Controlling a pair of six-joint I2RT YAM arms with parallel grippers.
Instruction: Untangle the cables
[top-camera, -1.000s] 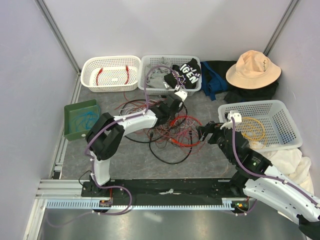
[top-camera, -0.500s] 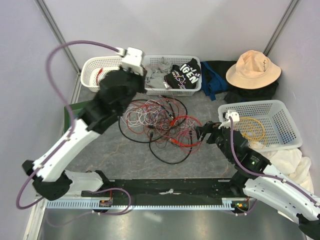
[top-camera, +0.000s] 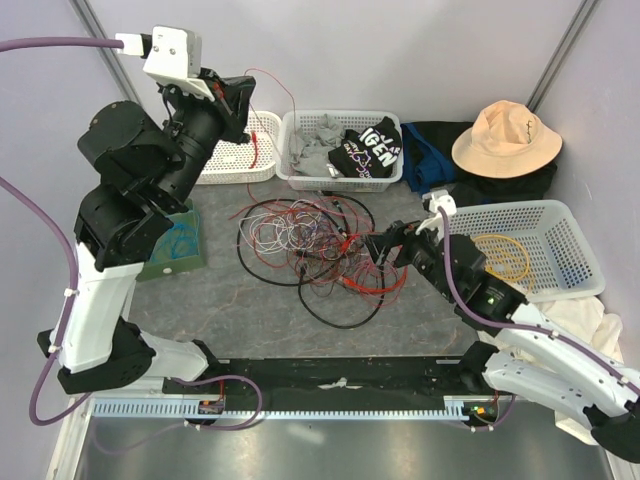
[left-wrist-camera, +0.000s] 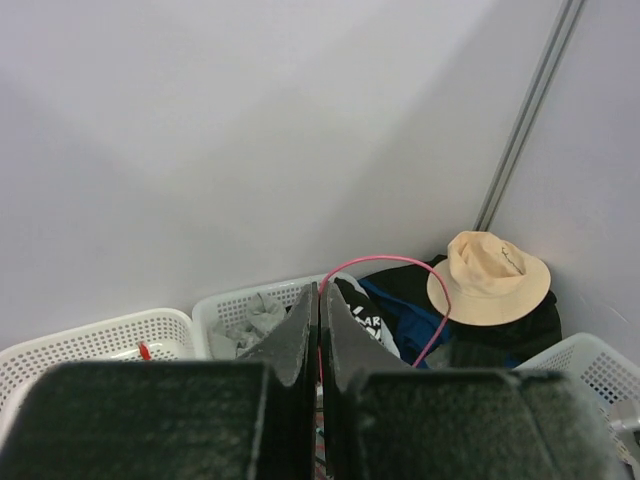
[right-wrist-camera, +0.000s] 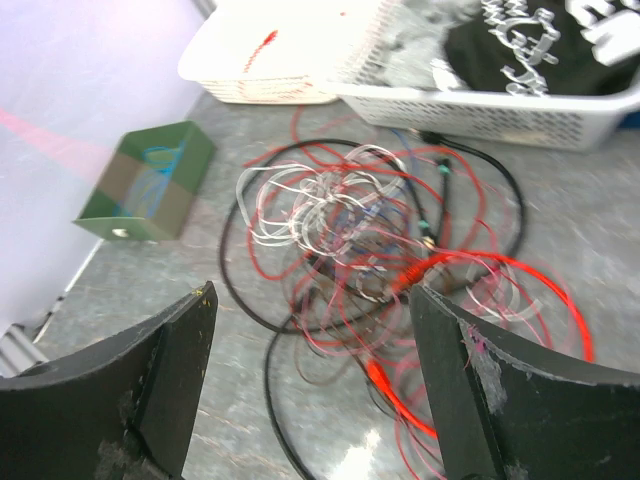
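Note:
The cables (top-camera: 315, 245) lie in a loose tangle of red, white and black wires on the grey table; they also fill the right wrist view (right-wrist-camera: 350, 225). My left gripper (top-camera: 246, 88) is raised high at the back left. It is shut (left-wrist-camera: 320, 292) on one thin red cable (left-wrist-camera: 389, 258), which arcs out from between the jaws and drops toward the tangle. My right gripper (top-camera: 376, 248) hovers at the tangle's right edge. It stands open (right-wrist-camera: 312, 295), with wires below the gap and nothing held.
At the back stand a white basket (top-camera: 225, 165) holding red wire and another (top-camera: 340, 180) with clothes. At the right, a white basket (top-camera: 560, 225) holds a yellow cable (top-camera: 505, 255). A green box (top-camera: 170, 255) sits left, a tan hat (top-camera: 505, 135) on dark clothes back right.
My left arm has lifted from the tangle to high at the back left, drawing one red cable up. My right gripper has moved left toward the tangle, still open.

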